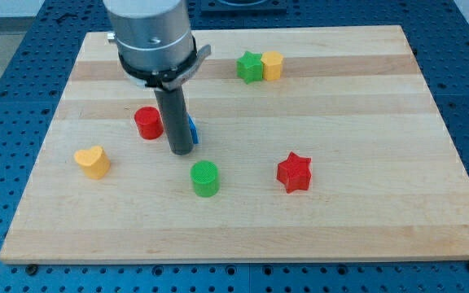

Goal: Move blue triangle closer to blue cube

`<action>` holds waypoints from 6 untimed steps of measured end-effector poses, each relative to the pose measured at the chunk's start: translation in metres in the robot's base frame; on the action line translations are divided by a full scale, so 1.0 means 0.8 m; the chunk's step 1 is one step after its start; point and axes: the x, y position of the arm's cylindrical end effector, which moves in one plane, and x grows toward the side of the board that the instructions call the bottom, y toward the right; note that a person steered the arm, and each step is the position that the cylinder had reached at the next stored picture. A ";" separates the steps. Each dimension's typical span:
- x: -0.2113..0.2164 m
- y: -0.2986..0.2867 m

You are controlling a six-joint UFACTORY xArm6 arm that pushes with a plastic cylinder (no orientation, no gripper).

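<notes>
My rod comes down from the view's top left, and my tip (182,151) rests on the wooden board (365,106) left of centre. A blue block (192,130) shows only as a thin sliver at the rod's right edge, just above the tip; its shape cannot be made out. No second blue block shows; the rod and the arm's grey body hide the board behind them.
A red cylinder (148,123) stands just left of the rod. A yellow heart (93,162) lies at the left. A green cylinder (205,178) sits below the tip. A red star (295,172) lies right of centre. A green star (250,67) touches a yellow block (272,65) at the top.
</notes>
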 end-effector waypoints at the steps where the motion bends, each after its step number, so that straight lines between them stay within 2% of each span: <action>1: -0.032 0.000; 2: -0.028 0.000; 3: 0.006 -0.007; 4: -0.006 0.010; 6: -0.081 0.081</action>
